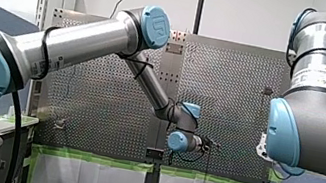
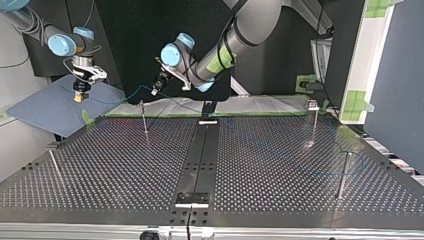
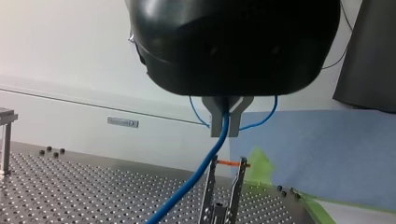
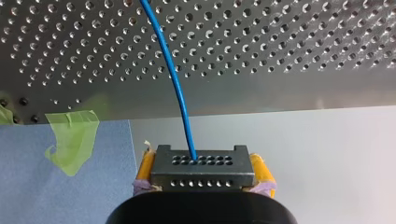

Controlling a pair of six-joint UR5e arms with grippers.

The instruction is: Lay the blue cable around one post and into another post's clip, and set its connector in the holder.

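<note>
In the left wrist view my left gripper (image 3: 224, 129) has its metal fingers shut on the blue cable (image 3: 198, 172), which runs down past a forked post (image 3: 223, 196) with an orange band. In the right wrist view my right gripper (image 4: 203, 171) clamps the dark connector block (image 4: 202, 164) between yellow pads; the cable (image 4: 175, 84) leaves the block toward the perforated table (image 4: 280, 56). In the top view my left gripper (image 2: 156, 91) hovers beyond the table's far edge, near a thin post (image 2: 144, 119). My right gripper (image 2: 79, 96) hangs over a blue mat (image 2: 45, 112) at the left.
More thin posts stand on the table in the top view, at the far right (image 2: 314, 122), near right (image 2: 343, 172) and near left (image 2: 54, 162). A black rail (image 2: 200, 160) with white brackets runs down the middle. Green tape (image 4: 72, 140) marks the table's edge.
</note>
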